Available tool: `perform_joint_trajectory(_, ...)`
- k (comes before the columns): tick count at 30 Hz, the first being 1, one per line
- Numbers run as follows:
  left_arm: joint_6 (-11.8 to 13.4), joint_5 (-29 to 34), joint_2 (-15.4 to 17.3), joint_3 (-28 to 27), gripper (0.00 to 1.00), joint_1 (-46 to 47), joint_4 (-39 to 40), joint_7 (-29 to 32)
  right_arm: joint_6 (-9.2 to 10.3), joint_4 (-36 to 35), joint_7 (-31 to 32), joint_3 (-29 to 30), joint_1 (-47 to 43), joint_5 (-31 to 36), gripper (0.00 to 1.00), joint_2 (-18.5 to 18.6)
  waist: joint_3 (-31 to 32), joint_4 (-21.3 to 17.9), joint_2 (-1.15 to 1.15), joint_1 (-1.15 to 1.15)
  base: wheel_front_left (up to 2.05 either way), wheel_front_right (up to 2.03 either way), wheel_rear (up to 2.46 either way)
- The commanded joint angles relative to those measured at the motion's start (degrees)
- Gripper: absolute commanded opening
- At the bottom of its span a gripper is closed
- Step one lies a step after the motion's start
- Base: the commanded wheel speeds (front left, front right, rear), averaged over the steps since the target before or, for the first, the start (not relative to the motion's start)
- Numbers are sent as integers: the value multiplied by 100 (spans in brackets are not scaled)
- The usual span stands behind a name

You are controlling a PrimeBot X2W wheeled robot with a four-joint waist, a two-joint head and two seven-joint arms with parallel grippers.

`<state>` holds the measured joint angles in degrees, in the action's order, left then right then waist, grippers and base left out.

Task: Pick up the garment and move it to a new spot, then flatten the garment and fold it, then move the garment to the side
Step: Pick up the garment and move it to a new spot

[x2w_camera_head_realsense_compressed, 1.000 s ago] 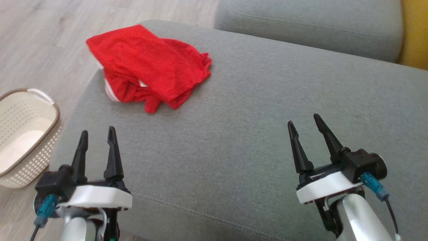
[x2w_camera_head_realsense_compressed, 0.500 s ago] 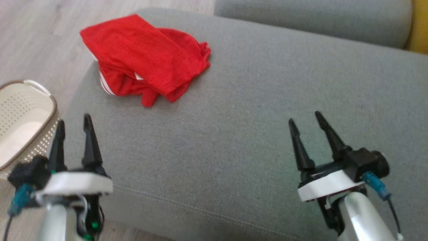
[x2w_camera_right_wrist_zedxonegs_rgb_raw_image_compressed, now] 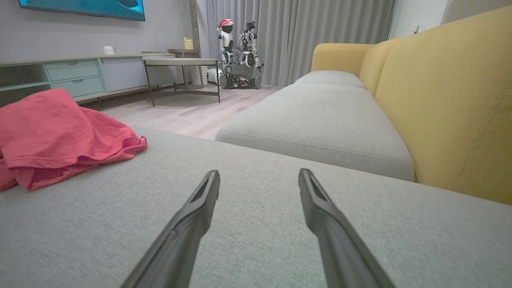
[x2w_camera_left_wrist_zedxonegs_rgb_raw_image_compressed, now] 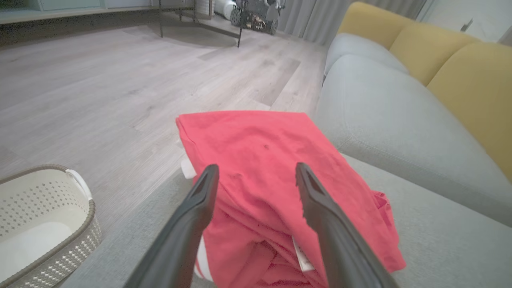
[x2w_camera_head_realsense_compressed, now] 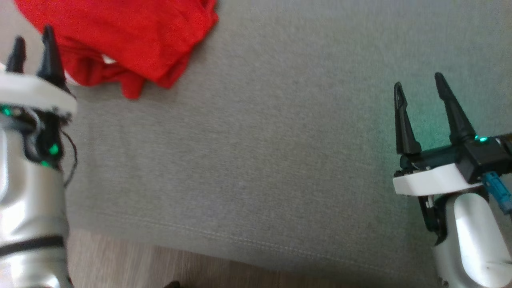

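The garment (x2w_camera_head_realsense_compressed: 120,36) is a crumpled red piece with white trim, lying at the left end of the grey sofa seat (x2w_camera_head_realsense_compressed: 280,140). My left gripper (x2w_camera_head_realsense_compressed: 33,40) hovers just short of its near left edge, fingers open and empty. In the left wrist view the garment (x2w_camera_left_wrist_zedxonegs_rgb_raw_image_compressed: 264,160) lies straight ahead, framed between the two dark fingers (x2w_camera_left_wrist_zedxonegs_rgb_raw_image_compressed: 200,208), with a white label showing low down. My right gripper (x2w_camera_head_realsense_compressed: 418,84) stands open and empty over bare cushion at the right. The right wrist view has the garment (x2w_camera_right_wrist_zedxonegs_rgb_raw_image_compressed: 52,132) far off to its left.
A cream perforated basket (x2w_camera_left_wrist_zedxonegs_rgb_raw_image_compressed: 36,216) sits on the wooden floor left of the sofa. A second grey cushion (x2w_camera_right_wrist_zedxonegs_rgb_raw_image_compressed: 320,120) and yellow backrests (x2w_camera_right_wrist_zedxonegs_rgb_raw_image_compressed: 448,100) lie beyond. A low table (x2w_camera_right_wrist_zedxonegs_rgb_raw_image_compressed: 180,64), a cabinet and another robot (x2w_camera_right_wrist_zedxonegs_rgb_raw_image_compressed: 240,52) stand across the room.
The head camera has tilted down, so the whole picture slid upward. My left gripper has advanced toward the garment's near left edge. Both grippers stay open.
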<state>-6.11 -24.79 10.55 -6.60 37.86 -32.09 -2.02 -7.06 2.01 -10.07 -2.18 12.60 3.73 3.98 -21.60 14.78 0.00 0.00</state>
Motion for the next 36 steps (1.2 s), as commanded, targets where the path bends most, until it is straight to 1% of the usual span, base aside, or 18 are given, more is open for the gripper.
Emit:
perform_joint_trajectory(1,-8,-2,396,-163,100,341,-79,115,-43,-291,18,-158,185,50,100,19,-457,-268,0,0,0,0,0)
perform_joint_trajectory(4,28,-15,569,-173,100,772,-586,295,-43,-398,11,-187,230,47,100,12,-591,-383,0,0,0,0,0)
perform_joint_trajectory(8,158,203,809,-28,100,1151,-1194,415,-43,-457,-24,-263,271,19,100,-1,-677,-523,0,0,0,0,0)
perform_joint_trajectory(12,205,388,941,129,100,1403,-1631,331,-43,-457,-66,-264,316,-13,100,-11,-718,-603,0,0,0,0,0)
perform_joint_trajectory(13,215,393,963,126,39,1454,-1710,258,-43,-446,-76,-265,324,-16,100,-13,-714,-620,0,0,0,0,0)
perform_joint_trajectory(14,211,378,974,108,0,1508,-1759,144,-43,-432,-87,-265,331,-21,100,-15,-707,-633,0,0,0,0,0)
perform_joint_trajectory(20,177,387,1063,54,0,1675,-1825,-812,-43,-223,-200,-278,342,-56,100,-50,-434,-677,0,0,0,0,0)
perform_joint_trajectory(21,166,393,1071,53,0,1683,-1793,-941,-43,-171,-227,-284,334,-72,100,-57,-346,-680,0,0,0,0,0)
perform_joint_trajectory(22,166,393,1071,53,0,1683,-1793,-941,-43,-171,-227,-284,334,-72,100,-57,-346,-680,0,0,0,0,0)
perform_joint_trajectory(23,127,389,1088,45,0,1688,-1685,-1111,-43,-66,-279,-293,318,-111,100,-70,-149,-688,0,0,0,0,0)
perform_joint_trajectory(24,127,389,1088,45,0,1688,-1685,-1111,-43,-66,-279,-293,318,-111,100,-70,-149,-688,0,0,0,0,0)
perform_joint_trajectory(27,38,350,1074,41,0,1681,-1346,-1238,-43,95,-353,-300,284,-185,100,-88,183,-703,0,0,0,0,0)
perform_joint_trajectory(29,-44,264,984,87,0,1630,-823,-1276,-43,250,-410,-303,238,-278,100,-101,528,-728,0,0,0,0,0)
perform_joint_trajectory(30,-44,264,984,87,0,1630,-823,-1276,-43,250,-410,-303,238,-278,100,-101,528,-728,0,0,0,0,0)
perform_joint_trajectory(34,-96,69,852,184,0,1515,-32,-1263,-43,431,-460,-346,191,-474,100,-107,935,-814,0,0,0,0,0)
perform_joint_trajectory(36,-109,-22,779,302,0,1430,385,-1139,-43,500,-474,-377,173,-592,100,-108,1118,-882,0,0,0,0,0)
